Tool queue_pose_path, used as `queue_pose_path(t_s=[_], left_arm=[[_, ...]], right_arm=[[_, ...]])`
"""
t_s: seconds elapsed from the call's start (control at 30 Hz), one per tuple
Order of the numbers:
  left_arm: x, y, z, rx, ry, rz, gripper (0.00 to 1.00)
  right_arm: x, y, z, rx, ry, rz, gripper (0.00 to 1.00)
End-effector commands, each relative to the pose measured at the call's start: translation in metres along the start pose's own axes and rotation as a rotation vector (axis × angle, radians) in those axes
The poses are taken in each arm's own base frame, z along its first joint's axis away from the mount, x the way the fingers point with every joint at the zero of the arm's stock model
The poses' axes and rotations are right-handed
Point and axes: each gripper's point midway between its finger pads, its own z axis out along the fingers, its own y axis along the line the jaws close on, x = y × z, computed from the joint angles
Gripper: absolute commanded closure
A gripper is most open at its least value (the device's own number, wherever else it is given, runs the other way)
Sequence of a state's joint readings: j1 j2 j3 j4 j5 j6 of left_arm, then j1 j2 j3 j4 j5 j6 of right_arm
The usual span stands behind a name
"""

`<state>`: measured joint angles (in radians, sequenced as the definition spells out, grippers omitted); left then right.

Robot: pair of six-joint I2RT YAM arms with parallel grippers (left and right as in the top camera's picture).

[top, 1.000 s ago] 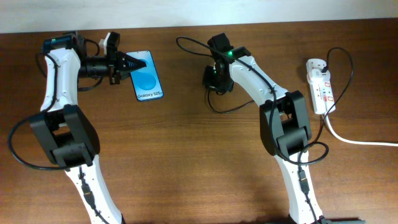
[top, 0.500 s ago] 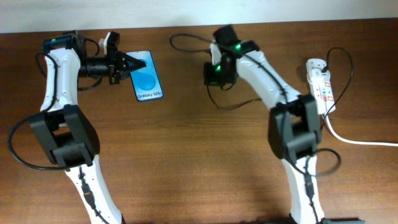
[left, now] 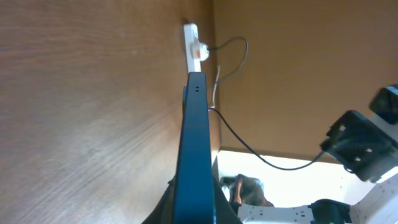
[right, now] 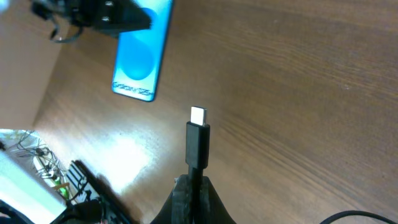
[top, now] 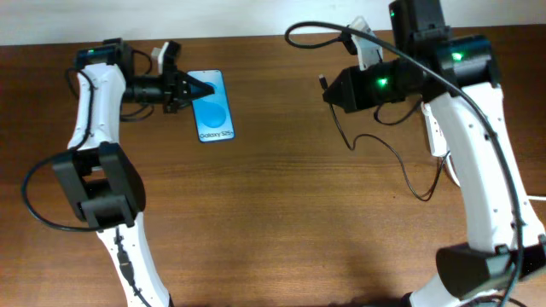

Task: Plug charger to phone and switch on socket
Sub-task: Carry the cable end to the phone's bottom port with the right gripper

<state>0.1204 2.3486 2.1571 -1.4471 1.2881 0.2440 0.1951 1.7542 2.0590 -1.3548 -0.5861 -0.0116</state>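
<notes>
The phone [top: 213,107], its blue screen lit and facing up, is at the back left. My left gripper [top: 188,88] is shut on its top end. In the left wrist view the phone [left: 194,137] shows edge-on between the fingers of my left gripper [left: 194,202]. My right gripper [top: 328,89] is raised above the table, shut on the charger [top: 375,141] just behind its plug tip. In the right wrist view my right gripper [right: 198,186] holds the plug [right: 198,140] pointing past the phone [right: 142,59], well apart from it. The socket [left: 194,46] lies far right, mostly hidden overhead by my right arm.
The charger's thin black cable loops over the wood below my right arm [top: 473,162] and runs back to the socket. The table's back edge meets a light wall just behind the phone.
My right arm has risen and swung right, lifting the charger plug and cable off the table. My left gripper and the phone have shifted slightly right.
</notes>
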Motion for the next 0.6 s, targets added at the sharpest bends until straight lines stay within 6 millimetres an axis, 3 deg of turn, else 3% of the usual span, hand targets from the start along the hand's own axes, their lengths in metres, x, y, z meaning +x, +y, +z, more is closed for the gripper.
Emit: queue_pose_path(t_s=[0.0,0.13,0.23,0.33,0.4,0.57], left_arm=[[0.001,-0.025,0.015,0.09,0.012,0.041,1.0],[0.011,-0.036,0.041,0.112,0.069,0.056,1.0],[0.014,-0.049,0.054,0.163,0.087,0.075,1.0],[0.017,-0.06,0.063,0.21,0.098,0.089,1.0],[0.019,-0.064,0.068,0.225,0.108,0.091,1.0],[0.015,-0.079,0.068,0.313,0.091,0.125,1.0]], right_arm=[[0.01,0.032,-0.046,-0.006,-0.079,-0.086,0.96],[0.045,0.061,-0.089,-0.001,-0.13,-0.119,0.95],[0.075,0.066,-0.097,-0.004,-0.163,-0.089,0.96],[0.099,0.057,-0.073,-0.052,-0.184,0.001,0.96],[0.116,0.053,-0.039,-0.169,-0.146,0.059,0.96],[0.124,0.035,0.029,-0.343,-0.149,0.164,0.96]])
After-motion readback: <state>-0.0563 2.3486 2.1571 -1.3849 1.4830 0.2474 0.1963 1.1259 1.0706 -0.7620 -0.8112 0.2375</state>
